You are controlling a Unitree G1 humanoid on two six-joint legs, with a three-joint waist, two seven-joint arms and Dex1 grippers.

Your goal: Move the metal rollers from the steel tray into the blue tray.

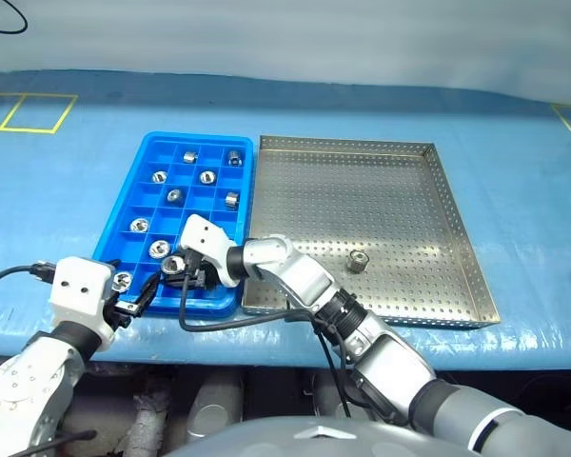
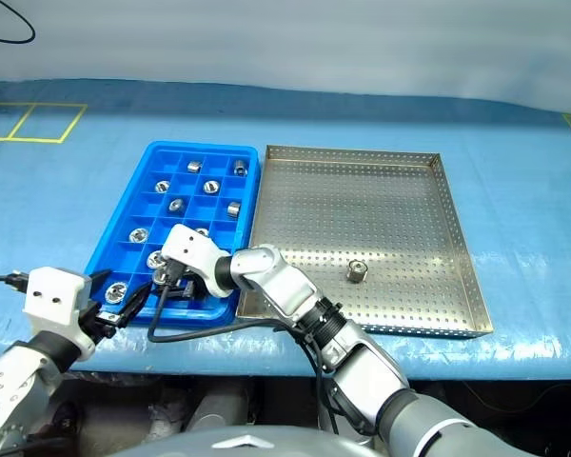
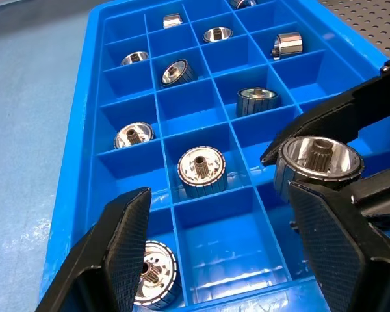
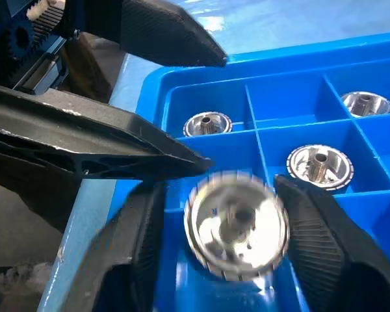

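Right claw: the right claw (image 1: 183,269) hangs over the near end of the bright blue gridded plastic tray (image 1: 148,152); 1 shiny silver metal roller (image 4: 236,224) sits between its fingers, blurred. The fingers have just let go of it.
Left claw: the left claw (image 1: 138,302) is spread and empty at the tray's near-left corner, just beside the right claw.
Rollers placed: about 10 lie in separate cells of the blue tray.
Roller left: 1 lone roller (image 1: 359,261) stands on the large grey perforated steel tray (image 1: 457,205), right of the blue tray on the blue-covered bench (image 1: 57,190).
Doing it well (judgement): centre the roller over an empty cell, spread fully, lift straight off, keep away from the left claw.
Writing: no brand or label readable.
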